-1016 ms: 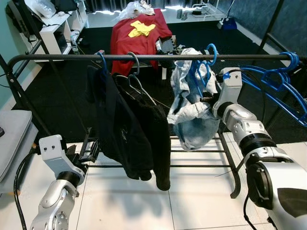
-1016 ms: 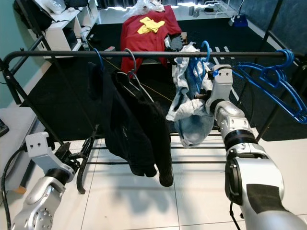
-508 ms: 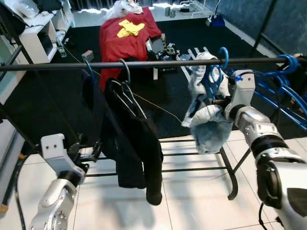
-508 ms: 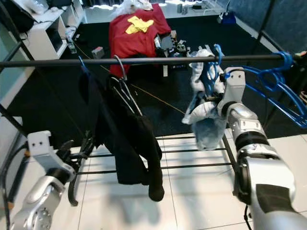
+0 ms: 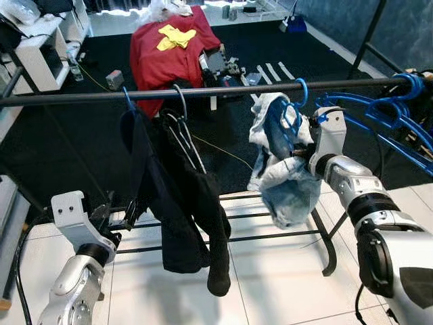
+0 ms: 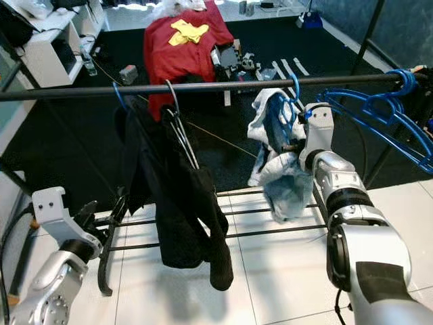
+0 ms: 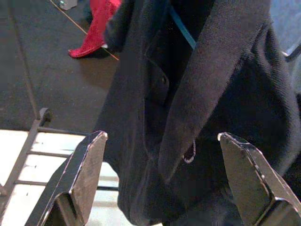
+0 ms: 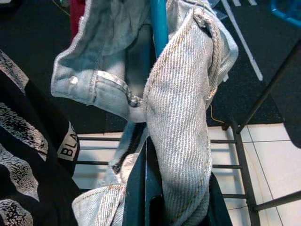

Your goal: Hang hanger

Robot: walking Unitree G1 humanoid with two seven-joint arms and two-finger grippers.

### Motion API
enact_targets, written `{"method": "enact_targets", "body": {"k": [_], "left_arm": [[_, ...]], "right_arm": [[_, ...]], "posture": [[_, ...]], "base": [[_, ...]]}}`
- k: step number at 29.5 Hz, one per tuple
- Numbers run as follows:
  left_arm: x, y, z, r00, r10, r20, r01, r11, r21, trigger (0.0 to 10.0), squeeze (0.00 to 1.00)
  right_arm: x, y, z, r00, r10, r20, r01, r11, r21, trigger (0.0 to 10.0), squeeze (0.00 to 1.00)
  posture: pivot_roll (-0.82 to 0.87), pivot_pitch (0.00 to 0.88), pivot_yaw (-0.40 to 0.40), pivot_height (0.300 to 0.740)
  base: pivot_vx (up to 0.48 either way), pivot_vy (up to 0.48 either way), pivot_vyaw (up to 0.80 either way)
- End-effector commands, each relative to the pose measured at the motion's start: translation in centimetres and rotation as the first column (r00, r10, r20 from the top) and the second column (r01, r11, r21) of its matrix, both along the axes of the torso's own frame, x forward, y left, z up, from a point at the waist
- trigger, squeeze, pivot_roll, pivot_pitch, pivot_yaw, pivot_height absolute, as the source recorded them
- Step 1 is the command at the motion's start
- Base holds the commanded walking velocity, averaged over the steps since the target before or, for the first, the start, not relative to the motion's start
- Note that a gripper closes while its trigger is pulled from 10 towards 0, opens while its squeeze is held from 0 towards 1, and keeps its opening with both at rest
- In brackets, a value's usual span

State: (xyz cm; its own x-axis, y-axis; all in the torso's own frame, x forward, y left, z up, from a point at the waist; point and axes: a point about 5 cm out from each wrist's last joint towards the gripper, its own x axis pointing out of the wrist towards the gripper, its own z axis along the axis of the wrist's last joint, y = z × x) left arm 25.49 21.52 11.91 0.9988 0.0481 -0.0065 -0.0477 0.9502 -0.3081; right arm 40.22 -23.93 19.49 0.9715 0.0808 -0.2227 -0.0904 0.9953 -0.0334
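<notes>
Left gripper (image 5: pixel 130 215) low at the left, beside the foot of the rack, fingers spread wide with nothing between them; in the left wrist view its two fingertips (image 7: pixel 91 162) frame the black garment (image 5: pixel 177 203), not touching it. Black garment hangs from a blue hanger hook (image 5: pixel 126 98) and a grey hanger (image 5: pixel 181 101) on the black rail (image 5: pixel 203 91), left of centre. Behind the rail, on dark carpet, a red garment (image 5: pixel 169 44) with a yellow patch lies spread out. Right of centre, the blue hanger (image 5: pixel 287 115) carries a pale denim garment (image 5: pixel 284 169), bunched and drooping; its hook sits over the rail. Right gripper (image 5: pixel 298 154) is at the hanger's lower part, buried in denim; right wrist view shows the blue hanger bar (image 8: pixel 159 23) running down between the fingers, which appear closed on it. Far right, a cluster of bare blue hangers (image 5: pixel 389 115) hangs at the rail's end.
</notes>
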Motion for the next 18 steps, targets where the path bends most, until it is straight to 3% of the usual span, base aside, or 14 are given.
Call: {"method": "enact_targets", "body": {"k": [1,9,11,17,18], "left_arm": [[-0.3,0.7,0.0,1.000,0.014,-0.015,-0.013,1.000,0.020,10.0,0.00],[-0.3,0.7,0.2,1.000,-0.007,-0.005,0.007,1.000,0.015,10.0,0.00],[-0.4,0.9,0.9,0.999,-0.023,0.040,0.022,0.999,0.028,10.0,0.00],[-0.4,1.0,1.3,0.998,-0.024,0.057,0.022,0.999,0.036,10.0,0.00],[0.0,0.7,2.0,0.995,-0.037,0.087,0.034,0.999,0.042,10.0,0.00]], "right_arm": [[-0.4,-0.4,-1.3,0.999,-0.014,-0.045,0.015,1.000,0.023,10.0,1.00],[-0.4,0.6,-1.6,0.999,0.035,0.015,-0.036,0.996,0.076,10.0,1.00],[-0.9,2.0,-2.6,0.993,0.051,0.110,-0.064,0.991,0.118,10.0,1.00],[-1.3,2.7,-3.2,0.989,0.054,0.141,-0.072,0.989,0.126,10.0,1.00],[-2.3,4.2,-4.6,0.982,0.079,0.172,-0.110,0.978,0.177,10.0,1.00]], "posture": [[0.03,0.112,0.041,0.740],[0.03,0.106,0.043,0.740],[0.00,0.107,0.041,0.740],[0.00,0.107,0.041,0.740],[-0.01,0.106,0.040,0.740]], "base": [[0.000,0.000,0.00],[0.000,0.000,0.00],[0.000,0.000,0.00],[0.000,0.000,0.00],[0.000,0.000,0.00]]}}
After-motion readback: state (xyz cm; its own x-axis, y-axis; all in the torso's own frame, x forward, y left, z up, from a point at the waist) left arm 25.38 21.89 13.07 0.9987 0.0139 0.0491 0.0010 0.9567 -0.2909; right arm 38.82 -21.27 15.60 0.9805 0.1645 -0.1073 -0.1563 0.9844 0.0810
